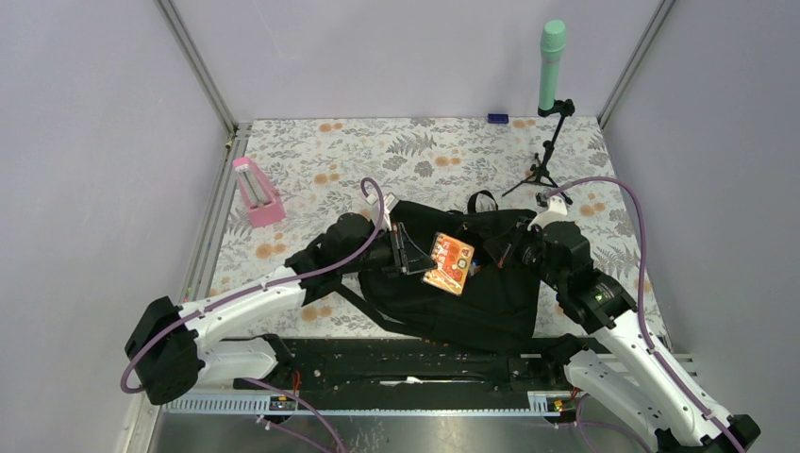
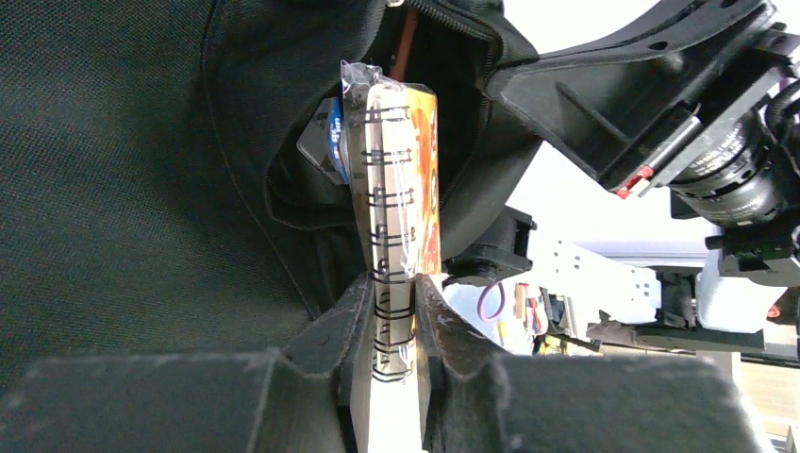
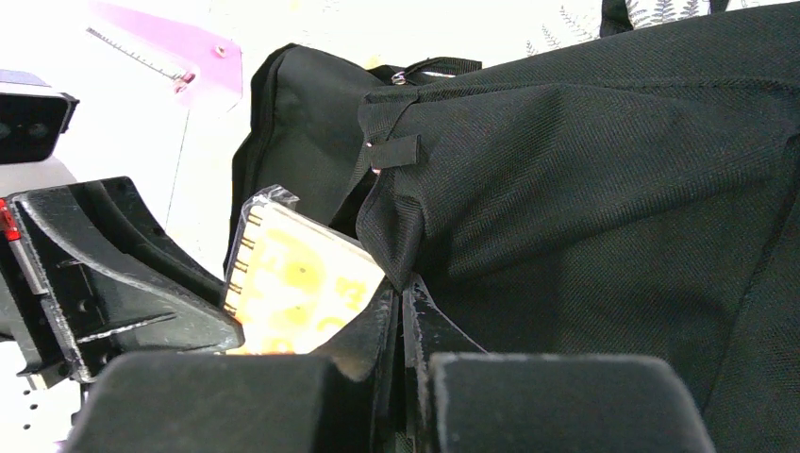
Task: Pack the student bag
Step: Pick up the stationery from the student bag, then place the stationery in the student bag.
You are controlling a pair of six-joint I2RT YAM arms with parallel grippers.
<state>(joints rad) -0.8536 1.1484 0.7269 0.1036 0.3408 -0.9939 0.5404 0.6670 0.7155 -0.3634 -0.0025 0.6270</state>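
Between left jaws, notebook [image 2: 391, 189] at student bag [image 1: 491, 307]

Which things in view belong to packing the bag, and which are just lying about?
Job in hand: student bag; orange spiral notebook, held by the left gripper at the bag's opening; right gripper, shut on the bag's fabric.

Lying about: pink object; green cylinder on a black tripod; small blue object at the far edge.
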